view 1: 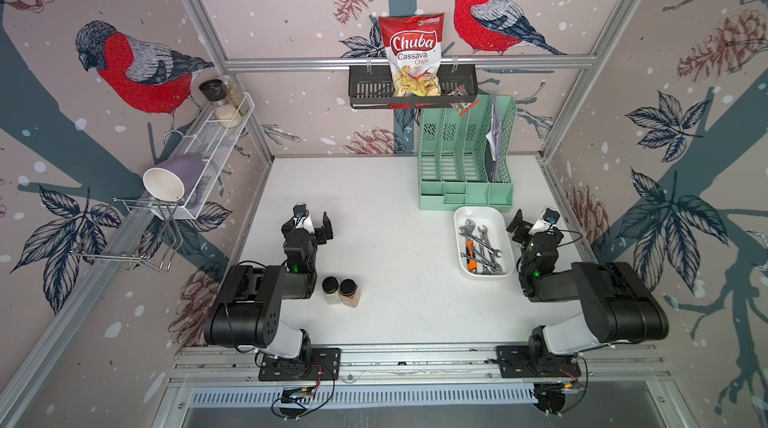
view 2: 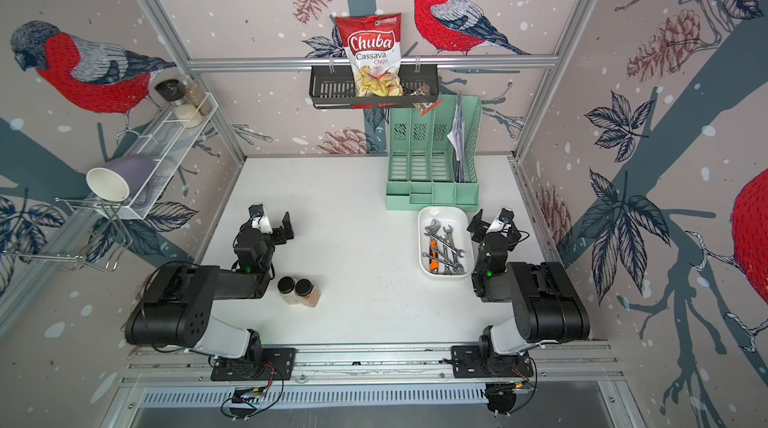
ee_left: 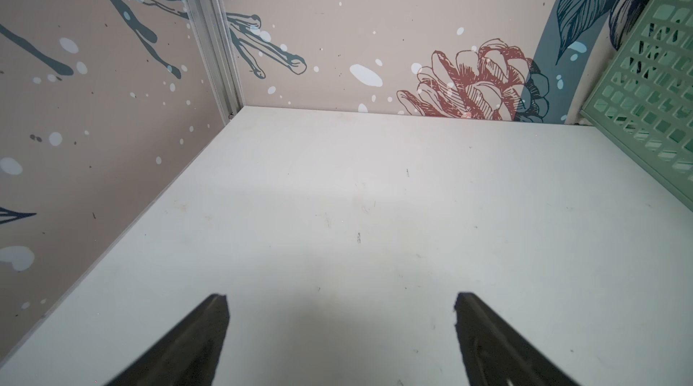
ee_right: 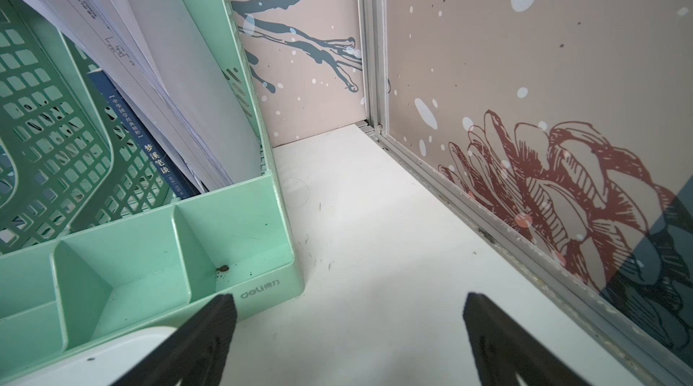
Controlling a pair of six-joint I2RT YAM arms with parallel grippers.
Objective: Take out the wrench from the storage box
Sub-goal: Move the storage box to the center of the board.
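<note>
The storage box is a shallow white tray at the right of the table, seen in both top views. Several silver wrenches lie piled in it, crossing an orange-handled tool. My right gripper hovers just right of the box's far end, open and empty. In the right wrist view its fingers spread over bare table, with a corner of the box beside one finger. My left gripper is open and empty over the table's left part.
A mint-green desk organizer with papers stands right behind the box. Two spice jars sit by the left arm. A black wall basket holds a chips bag. A wire shelf with a mug hangs on the left wall.
</note>
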